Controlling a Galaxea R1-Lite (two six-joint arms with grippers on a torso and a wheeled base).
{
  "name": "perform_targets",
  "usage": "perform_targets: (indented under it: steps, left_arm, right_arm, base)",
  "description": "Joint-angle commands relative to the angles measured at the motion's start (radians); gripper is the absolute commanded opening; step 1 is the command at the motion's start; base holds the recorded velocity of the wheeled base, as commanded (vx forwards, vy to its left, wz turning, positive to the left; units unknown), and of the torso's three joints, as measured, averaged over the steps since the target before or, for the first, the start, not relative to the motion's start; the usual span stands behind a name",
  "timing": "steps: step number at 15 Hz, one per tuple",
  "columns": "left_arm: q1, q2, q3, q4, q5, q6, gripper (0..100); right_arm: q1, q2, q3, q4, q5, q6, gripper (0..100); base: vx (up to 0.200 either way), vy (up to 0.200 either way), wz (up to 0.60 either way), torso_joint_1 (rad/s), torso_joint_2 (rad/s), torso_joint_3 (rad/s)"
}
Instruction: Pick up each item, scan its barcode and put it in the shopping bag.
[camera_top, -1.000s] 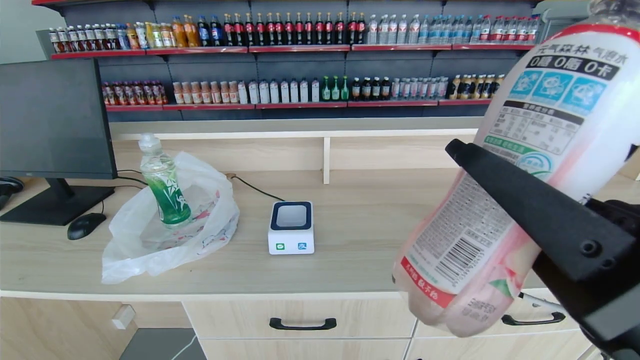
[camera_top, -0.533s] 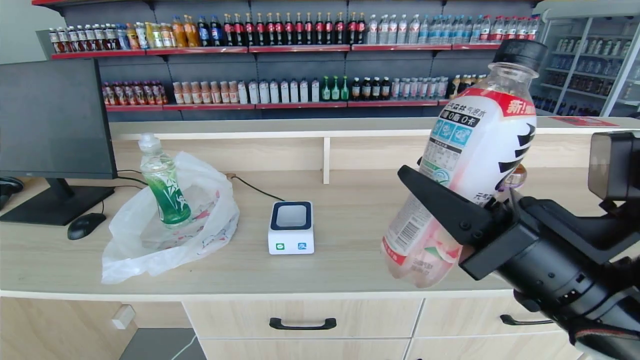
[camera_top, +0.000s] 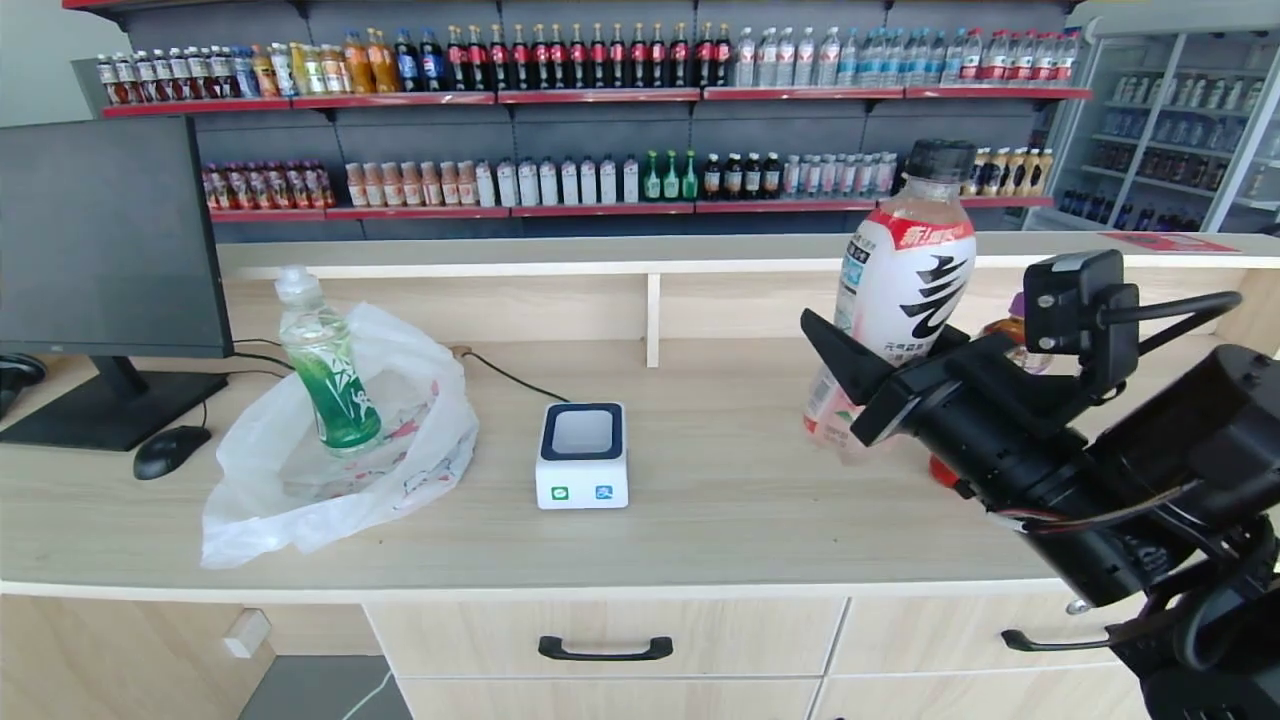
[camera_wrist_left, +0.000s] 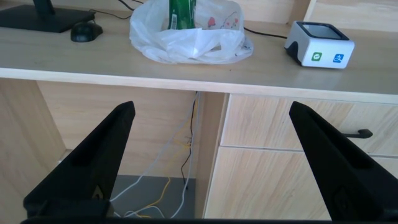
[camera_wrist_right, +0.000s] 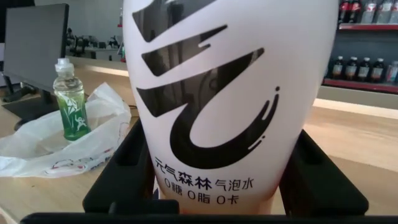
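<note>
Our left gripper (camera_wrist_left: 211, 109) hangs low in front of the counter (camera_wrist_left: 124, 65), its two fingers spread wide with nothing between them. Our right gripper (camera_top: 872, 372) is closed around the lower half of the white-and-pink bottle (camera_top: 905, 280), a finger pressed on each side. It holds the bottle nearly upright over the right part of the counter. The base does not touch the wood.

From the left wrist we look beneath the counter's edge at drawer fronts (camera_wrist_left: 261, 124) and loose cables (camera_wrist_left: 185, 168) hanging below. The right wrist view brings the bottle's label up close, with black fingers (camera_wrist_right: 118, 177) flanking it. The head view gives us the bottle's black cap and its place to the right of the scanner (camera_top: 582, 455).

Along the counter from the left we find a dark monitor (camera_top: 100, 230) and a black mouse (camera_top: 170, 450). Next, the white shopping bag (camera_top: 400, 470) lies open and crumpled, with a green bottle (camera_top: 325, 375) standing in it, slightly tilted. The scanner, a small white box with a dark-rimmed window, sits near the middle, well apart from the held bottle. Just behind the right gripper stands a small amber bottle (camera_top: 1015, 335), partly hidden by it. Shelves of drinks (camera_top: 600, 100) line the back wall.
</note>
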Motion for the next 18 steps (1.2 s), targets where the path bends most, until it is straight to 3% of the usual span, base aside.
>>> perform_targets:
  steps: [1, 3, 6, 9, 10, 12, 18]
  left_arm:
    - [0.000, 0.000, 0.000, 0.000, 0.000, 0.000, 100]
    - [0.000, 0.000, 0.000, 0.000, 0.000, 0.000, 100]
    - [-0.002, 0.000, 0.000, 0.000, -0.003, 0.020, 100]
    - [-0.002, 0.000, 0.000, 0.001, -0.003, 0.017, 100]
    - [-0.003, 0.000, 0.000, 0.001, -0.004, 0.038, 100]
    - [-0.002, 0.000, 0.000, 0.001, -0.004, 0.044, 100]
    - [-0.002, 0.000, 0.000, 0.001, -0.004, 0.038, 100]
  right_arm:
    - [-0.019, 0.006, 0.008, -0.001, -0.002, -0.003, 0]
    - [-0.065, 0.036, -0.010, -0.001, -0.010, -0.037, 0]
    - [-0.068, 0.076, 0.023, -0.001, -0.011, -0.012, 0]
    - [-0.048, 0.116, -0.007, -0.001, -0.013, -0.006, 0]
    - [-0.051, 0.135, -0.006, -0.001, -0.013, 0.003, 0]
    - [-0.065, 0.144, 0.034, -0.001, -0.013, 0.003, 0]
    - [-0.065, 0.107, 0.051, -0.001, -0.013, 0.005, 0]
  base:
    - [0.000, 0.000, 0.00, 0.000, 0.00, 0.000]
    - [0.000, 0.000, 0.00, 0.000, 0.00, 0.000]
    - [0.000, 0.000, 0.00, 0.000, 0.00, 0.000]
    - [0.000, 0.000, 0.00, 0.000, 0.00, 0.000]
    - [0.000, 0.000, 0.00, 0.000, 0.00, 0.000]
    - [0.000, 0.000, 0.00, 0.000, 0.00, 0.000]
    - [-0.100, 0.000, 0.00, 0.005, 0.00, 0.001]
